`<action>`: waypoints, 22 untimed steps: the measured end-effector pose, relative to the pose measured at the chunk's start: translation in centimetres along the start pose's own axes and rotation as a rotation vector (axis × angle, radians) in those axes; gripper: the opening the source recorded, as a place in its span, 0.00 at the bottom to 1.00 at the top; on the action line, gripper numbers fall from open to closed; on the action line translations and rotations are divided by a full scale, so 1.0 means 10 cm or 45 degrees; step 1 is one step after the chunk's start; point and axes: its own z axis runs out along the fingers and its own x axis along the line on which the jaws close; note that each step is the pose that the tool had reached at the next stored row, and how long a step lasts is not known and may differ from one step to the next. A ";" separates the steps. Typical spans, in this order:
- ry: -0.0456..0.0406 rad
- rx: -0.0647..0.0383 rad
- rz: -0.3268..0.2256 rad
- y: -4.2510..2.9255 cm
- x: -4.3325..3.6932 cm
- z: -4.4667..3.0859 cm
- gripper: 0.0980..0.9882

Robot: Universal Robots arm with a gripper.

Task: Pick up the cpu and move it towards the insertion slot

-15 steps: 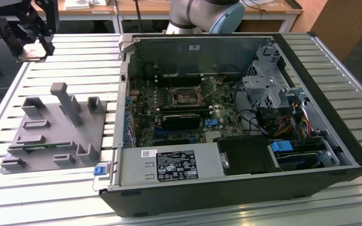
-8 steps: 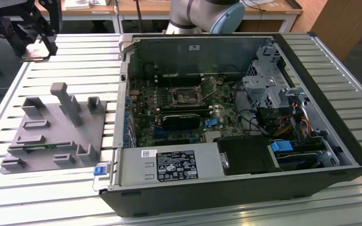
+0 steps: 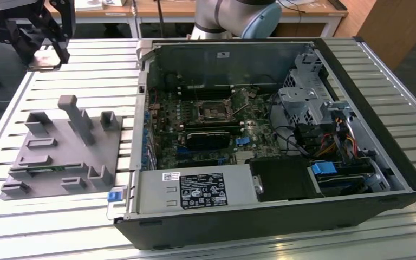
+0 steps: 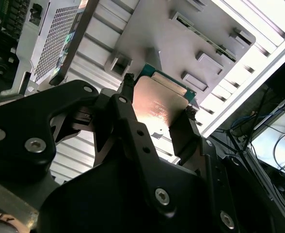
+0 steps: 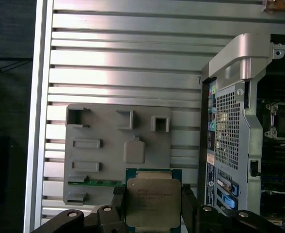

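Note:
My gripper (image 3: pixel 47 53) hangs high above the table at the exterior view's far left, shut on the cpu (image 3: pixel 47 60). Both wrist views show the cpu (image 4: pixel 162 104) (image 5: pixel 153 196) as a flat silvery square with a green rim, pinched at two opposite edges by the black fingers (image 4: pixel 127 90) (image 5: pixel 118 195). It is lifted well clear of the grey fixture (image 3: pixel 63 151) (image 5: pixel 118 150). The insertion slot (image 3: pixel 213 110) (image 5: pixel 278 119), a dark square socket in a shiny frame, lies on the motherboard inside the open computer case, away to the exterior view's right of the gripper.
The open computer case (image 3: pixel 381 162) fills the middle and the exterior view's right of the slatted metal table (image 3: pixel 85 86). Its raised side wall (image 3: pixel 144 108) stands between the fixture and the motherboard. A black card (image 3: pixel 208 140) and blue connectors (image 3: pixel 242 142) sit near the slot. The arm's base (image 3: pixel 229 19) rises behind the case.

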 end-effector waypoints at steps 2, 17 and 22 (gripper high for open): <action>0.000 0.000 0.000 0.000 -0.013 0.000 0.50; 0.000 0.000 0.000 -0.003 -0.126 -0.001 0.50; 0.000 0.000 0.000 -0.004 -0.158 0.000 0.50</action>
